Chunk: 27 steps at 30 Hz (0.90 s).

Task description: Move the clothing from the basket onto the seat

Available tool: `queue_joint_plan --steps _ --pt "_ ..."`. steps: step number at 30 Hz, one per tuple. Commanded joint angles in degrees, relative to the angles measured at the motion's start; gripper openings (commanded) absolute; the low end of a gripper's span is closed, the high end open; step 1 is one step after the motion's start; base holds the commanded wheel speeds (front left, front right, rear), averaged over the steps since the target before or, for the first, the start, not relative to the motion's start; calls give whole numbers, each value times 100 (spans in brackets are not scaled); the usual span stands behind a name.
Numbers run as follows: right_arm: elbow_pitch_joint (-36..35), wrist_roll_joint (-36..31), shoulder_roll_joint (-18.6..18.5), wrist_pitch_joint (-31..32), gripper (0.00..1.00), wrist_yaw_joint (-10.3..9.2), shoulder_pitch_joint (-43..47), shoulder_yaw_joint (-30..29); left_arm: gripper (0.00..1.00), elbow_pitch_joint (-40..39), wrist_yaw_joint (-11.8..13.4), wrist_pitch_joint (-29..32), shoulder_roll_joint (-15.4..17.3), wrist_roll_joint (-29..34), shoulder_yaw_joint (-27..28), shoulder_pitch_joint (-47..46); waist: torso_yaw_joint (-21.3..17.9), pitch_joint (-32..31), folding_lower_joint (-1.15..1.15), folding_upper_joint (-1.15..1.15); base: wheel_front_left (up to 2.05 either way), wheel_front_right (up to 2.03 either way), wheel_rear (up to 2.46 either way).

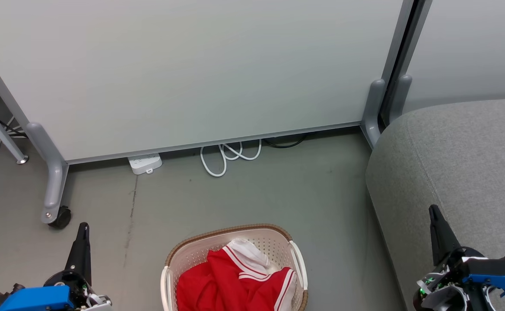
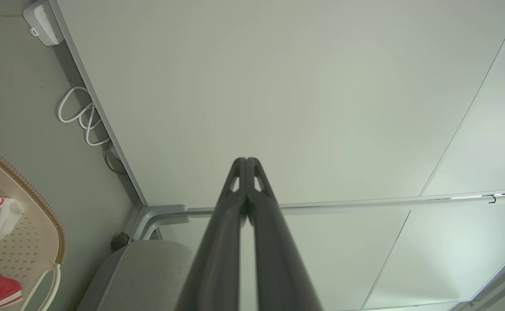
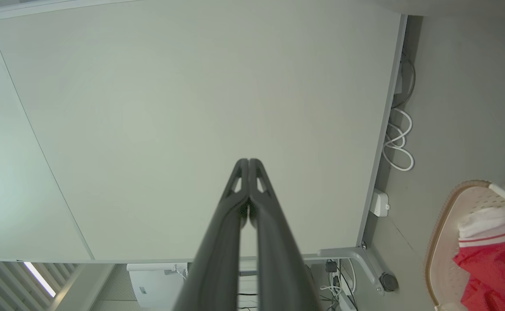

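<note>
light: bright, even | shadows: soft | focus: sharp | wrist views: wide-angle edge bending

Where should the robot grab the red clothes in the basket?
Probably the bunched-up fold with white stripes at the top of the red clothing, coming straight down from above. That hump sticks up highest, and the basket walls block the sides.

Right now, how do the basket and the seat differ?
The basket is cream perforated plastic; the seat is grey fabric. The basket is far smaller than the seat. The basket holds red clothing; the seat's visible part carries none. Both rest on the floor.
</note>
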Motion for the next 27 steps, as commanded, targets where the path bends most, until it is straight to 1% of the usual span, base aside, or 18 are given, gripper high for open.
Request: queue_joint_plan --steps 1,27 --pt "-21 20 9 6 0 0 -57 -4 0 -23 -22 12 31 -16 1 -71 0 0 0 0 0 0 0" --pt "-21 20 9 6 0 0 -57 -4 0 -22 -22 12 31 -15 1 -72 0 0 0 0 0 0 0"
